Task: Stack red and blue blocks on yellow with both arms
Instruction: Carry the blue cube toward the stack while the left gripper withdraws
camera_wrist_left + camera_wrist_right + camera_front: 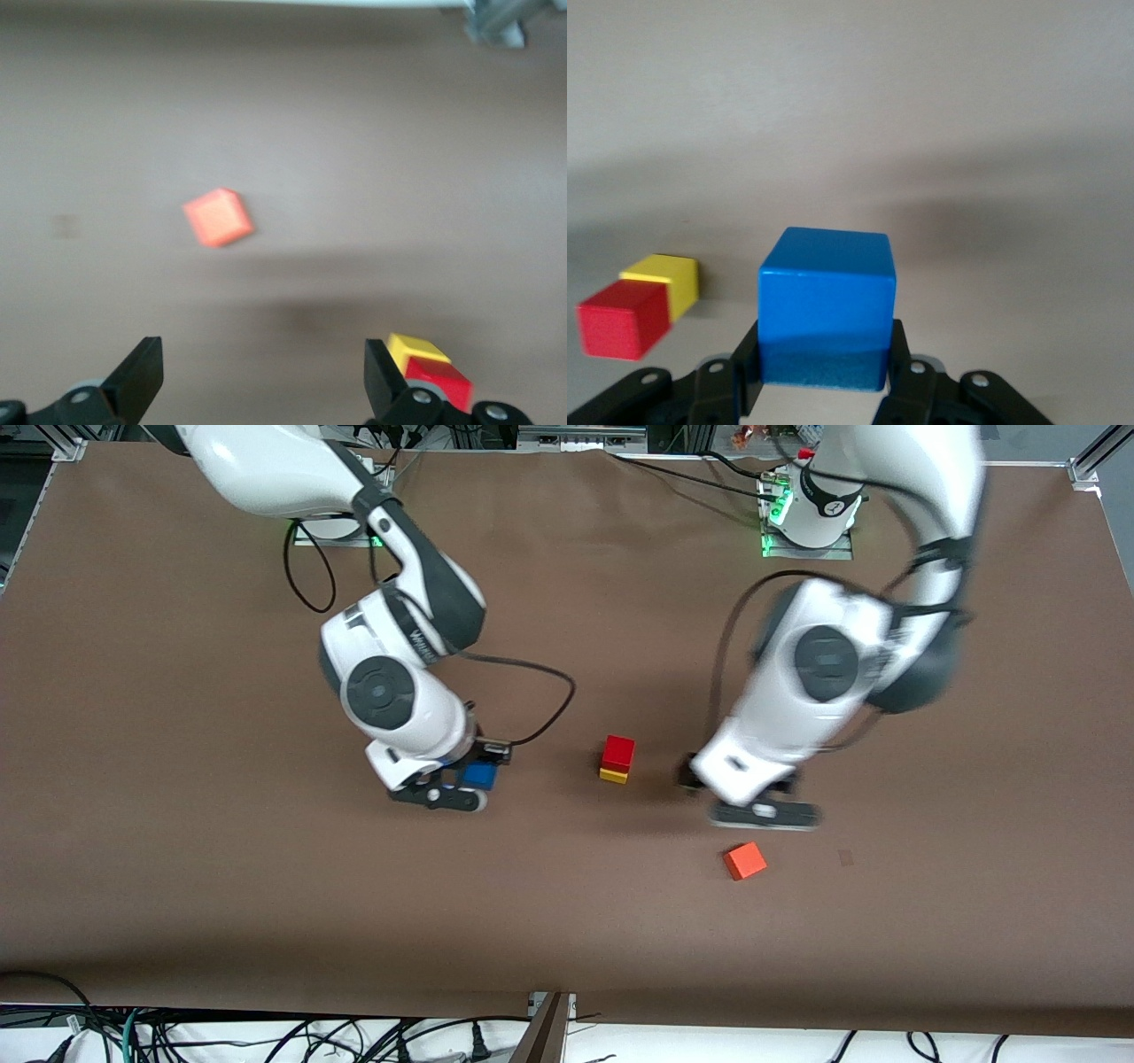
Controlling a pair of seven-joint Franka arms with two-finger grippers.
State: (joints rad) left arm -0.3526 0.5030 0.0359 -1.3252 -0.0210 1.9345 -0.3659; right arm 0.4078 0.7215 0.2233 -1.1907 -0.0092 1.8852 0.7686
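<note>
Reaching down from its base, the right arm bends at the elbow, wrist pointed at the tabletop [177, 779].
- Right end effector [462, 781]: fingers clamped on the blue cube [479, 774], carried well above the tabletop, toward the right arm's end from the stack. In the right wrist view the blue cube [826, 305] sits squarely between the dark fingers [731, 376].
- Red cube [618, 752]: rests on the yellow cube [613, 775], near the tabletop's middle, between the two end effectors.
- Left arm: folded down from its base, forearm slanting toward the stack.
- Left end effector [762, 812]: fingers [137, 376] spread wide, holding nothing, high over the tabletop just beside the stack, toward the left arm's end.
- Orange cube [745, 861]: lies loose on the tabletop, nearer the front camera than the left end effector, turned askew.
</note>
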